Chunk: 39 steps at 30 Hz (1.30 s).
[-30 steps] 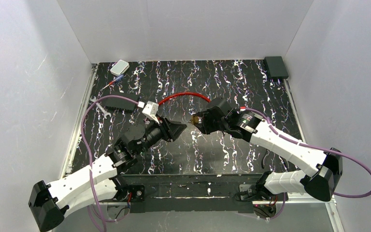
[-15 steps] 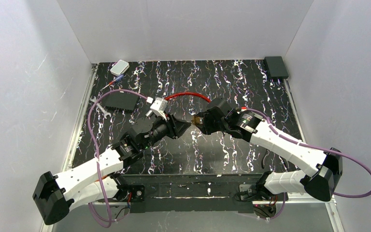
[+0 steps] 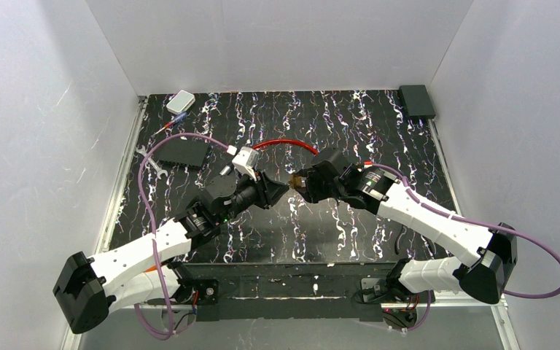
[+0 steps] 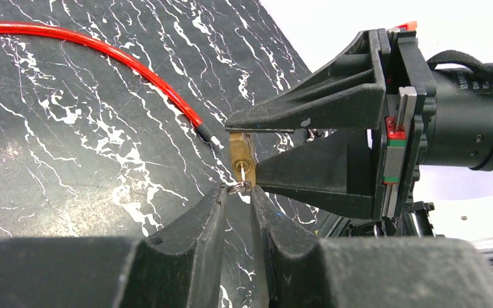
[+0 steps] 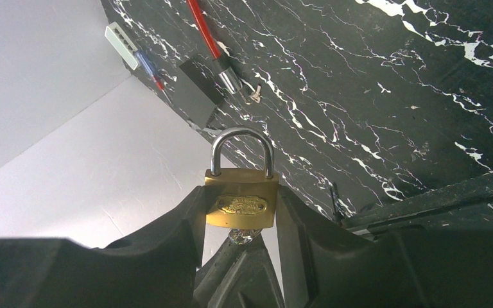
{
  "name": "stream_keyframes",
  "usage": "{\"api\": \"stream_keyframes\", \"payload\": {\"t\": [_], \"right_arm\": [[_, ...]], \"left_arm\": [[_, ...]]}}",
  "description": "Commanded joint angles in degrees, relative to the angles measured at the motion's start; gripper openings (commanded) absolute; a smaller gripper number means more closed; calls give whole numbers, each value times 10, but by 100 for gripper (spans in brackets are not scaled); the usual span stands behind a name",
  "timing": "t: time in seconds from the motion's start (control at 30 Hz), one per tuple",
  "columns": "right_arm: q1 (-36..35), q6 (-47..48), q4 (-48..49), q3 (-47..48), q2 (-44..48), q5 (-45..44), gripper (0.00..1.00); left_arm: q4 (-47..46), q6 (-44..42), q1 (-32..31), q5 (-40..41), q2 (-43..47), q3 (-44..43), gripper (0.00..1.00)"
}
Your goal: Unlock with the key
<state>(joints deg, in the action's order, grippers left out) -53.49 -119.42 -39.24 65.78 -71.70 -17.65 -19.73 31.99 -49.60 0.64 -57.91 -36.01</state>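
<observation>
Brass padlock (image 5: 241,204) is raised off the bench (image 4: 70,160), clamped by its sides in the right pincer (image 5: 241,215). Shackle (image 5: 242,131) is closed and points away from the left arm. Key (image 5: 244,235) sits in the keyway on the padlock's underside.

Left pincer (image 4: 237,196) is pinched narrowly on the key's head, as far as I can judge.

Step in hand: turn the key. I want a pure wrist roll about the key's axis, with no side load and a light inward push so the blade is fully seated. The right grip must resist the torque. If the body twists, I stop and re-square. Red cable (image 4: 135,70) lies on the bench behind, apart from both pincers.
</observation>
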Motion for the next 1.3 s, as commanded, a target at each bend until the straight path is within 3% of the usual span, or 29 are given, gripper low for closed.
{"api": "stream_keyframes", "payload": {"t": [0.0,0.27,0.43,0.57,0.6,0.63,0.73,0.83,1.0,1.27], "right_arm": [[-1,-43,16,5,7,-8,1],[-1,-32,26,1,5,-1,1],[-1,-22,39,0,9,4,1],[-3,-7,37,9,2,9,1],[-3,-13,28,3,11,-7,1],[-3,-17,22,-2,23,-22,1],[-3,-28,-6,-7,46,-57,1],[-3,-28,-6,-7,47,-59,1],[-3,-24,-1,-5,38,-53,1],[-3,-16,6,-1,31,-39,1]], "left_arm": [[-20,-14,3,0,-7,-31,18],[-26,-14,3,-2,-28,-35,0],[-40,0,3,-6,-41,-29,0],[-56,-17,3,-60,-62,-39,0],[-56,-32,3,-56,-49,-35,4],[-49,-53,4,-60,-27,-28,16],[23,-97,6,-68,66,-5,40],[53,-102,7,-62,109,1,50],[84,-88,8,-18,125,-4,44],[67,-88,8,-42,66,-38,39]]}}
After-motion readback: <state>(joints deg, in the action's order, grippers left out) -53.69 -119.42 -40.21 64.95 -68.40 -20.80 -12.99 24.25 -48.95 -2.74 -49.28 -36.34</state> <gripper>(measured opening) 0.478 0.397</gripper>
